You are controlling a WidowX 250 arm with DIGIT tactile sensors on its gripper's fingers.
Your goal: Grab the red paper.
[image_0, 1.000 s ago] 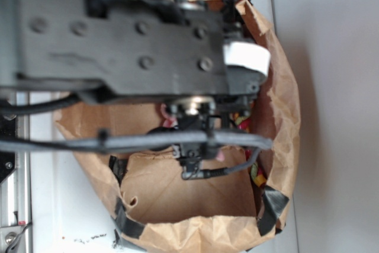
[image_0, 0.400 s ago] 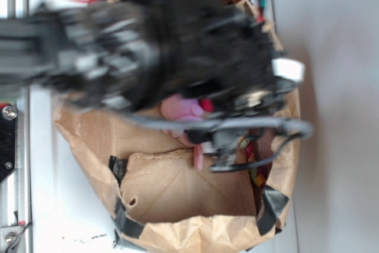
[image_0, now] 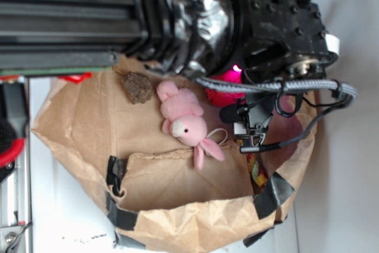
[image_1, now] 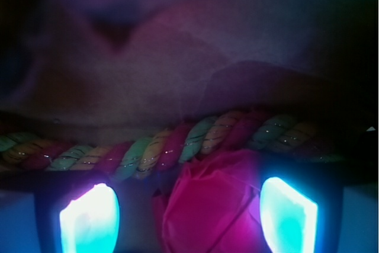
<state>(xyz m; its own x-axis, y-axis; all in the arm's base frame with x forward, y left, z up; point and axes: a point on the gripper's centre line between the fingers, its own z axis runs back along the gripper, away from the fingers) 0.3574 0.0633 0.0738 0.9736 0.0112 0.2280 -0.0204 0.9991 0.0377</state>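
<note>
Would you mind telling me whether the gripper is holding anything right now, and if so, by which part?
Nothing is held yet. In the wrist view the red paper sits between the two glowing pads of the open gripper, with a visible gap on the left side.

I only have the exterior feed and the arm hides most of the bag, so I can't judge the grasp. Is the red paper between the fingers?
Observer: Yes. In the wrist view the red paper sits between the two glowing fingers, nearer the right-hand one.
Operator: Have they closed on it?
Observer: Not visibly; there is a gap between the left-hand pad and the paper.
Operator: Anything else close by?
Observer: The twisted rope lies across the frame just beyond the paper, seemingly touching its far edge.
</note>
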